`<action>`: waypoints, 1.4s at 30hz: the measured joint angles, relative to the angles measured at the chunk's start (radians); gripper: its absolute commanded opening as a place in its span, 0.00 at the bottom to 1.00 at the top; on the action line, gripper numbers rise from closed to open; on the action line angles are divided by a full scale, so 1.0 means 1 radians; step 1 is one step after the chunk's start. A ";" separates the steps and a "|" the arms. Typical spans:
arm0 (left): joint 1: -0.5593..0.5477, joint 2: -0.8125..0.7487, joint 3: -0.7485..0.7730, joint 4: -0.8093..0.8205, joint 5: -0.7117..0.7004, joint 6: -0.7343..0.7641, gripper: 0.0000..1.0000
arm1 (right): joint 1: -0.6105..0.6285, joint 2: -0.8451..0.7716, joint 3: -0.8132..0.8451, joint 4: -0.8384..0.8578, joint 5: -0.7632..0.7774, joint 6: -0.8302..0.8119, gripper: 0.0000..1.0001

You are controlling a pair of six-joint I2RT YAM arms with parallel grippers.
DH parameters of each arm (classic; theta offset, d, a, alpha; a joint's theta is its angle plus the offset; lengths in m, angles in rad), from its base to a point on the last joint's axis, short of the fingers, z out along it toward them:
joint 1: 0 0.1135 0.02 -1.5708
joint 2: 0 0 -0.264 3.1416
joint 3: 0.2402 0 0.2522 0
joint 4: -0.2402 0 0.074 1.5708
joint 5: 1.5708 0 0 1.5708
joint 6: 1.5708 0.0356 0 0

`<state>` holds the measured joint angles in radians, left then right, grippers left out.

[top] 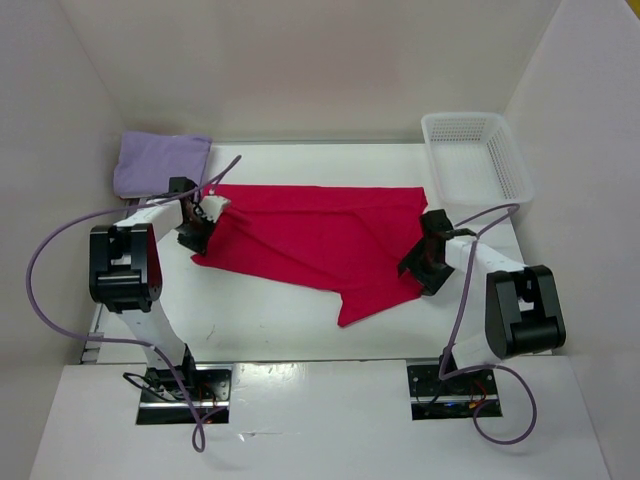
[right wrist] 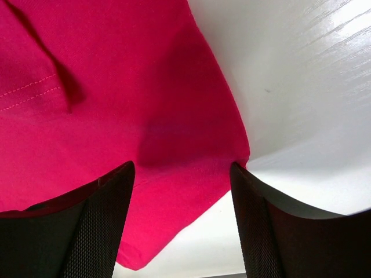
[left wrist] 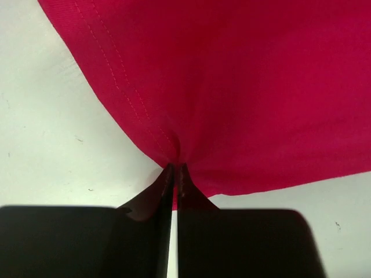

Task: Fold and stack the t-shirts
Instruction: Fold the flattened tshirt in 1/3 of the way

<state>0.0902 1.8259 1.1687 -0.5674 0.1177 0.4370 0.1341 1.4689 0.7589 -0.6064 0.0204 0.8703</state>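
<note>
**Bright, even light, one patch of glare**

In the top view, soft white light bounces off the walls (top: 300, 70), and shadows on the tabletop (top: 300, 320) are faint. In the right wrist view, streaky glare washes the bare tabletop beside the red t-shirt (right wrist: 116, 87), which carries a soft dark shadow. In the left wrist view, the left gripper (left wrist: 175, 171) is black, featureless and blurred, while the shirt's stitching (left wrist: 116, 75) is sharp.

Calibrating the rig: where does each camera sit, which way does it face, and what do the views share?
Top external: above and behind the bases, looking down on the white table; both arms, left gripper and right gripper show.
Left wrist: on that arm, looking along shut fingers pinching the red cloth t-shirt.
Right wrist: on that arm, looking between open fingers at the shirt's edge.
Shared: all see the red t-shirt.
</note>
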 measured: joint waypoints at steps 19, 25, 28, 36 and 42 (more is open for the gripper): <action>0.000 -0.126 -0.180 -0.277 -0.096 0.090 0.08 | -0.004 -0.212 -0.013 -0.048 0.078 0.095 0.83; 0.000 -0.126 -0.184 -0.297 -0.113 0.089 0.19 | -0.004 -0.166 -0.047 -0.042 0.095 0.128 0.87; 0.000 -0.126 -0.186 -0.298 -0.123 0.089 0.19 | 0.001 -0.080 -0.062 -0.043 0.090 0.127 0.64; 0.000 -0.126 -0.187 -0.298 -0.133 0.089 0.19 | 0.006 -0.039 -0.039 -0.030 0.055 0.085 0.00; 0.000 -0.124 -0.129 -0.318 -0.128 0.087 0.21 | 0.054 0.071 0.208 -0.088 0.037 -0.006 0.11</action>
<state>0.0902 1.7020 1.0397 -0.8852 -0.0105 0.5240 0.1879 1.5398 0.9672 -0.6941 0.0574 0.8642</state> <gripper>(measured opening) 0.203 0.059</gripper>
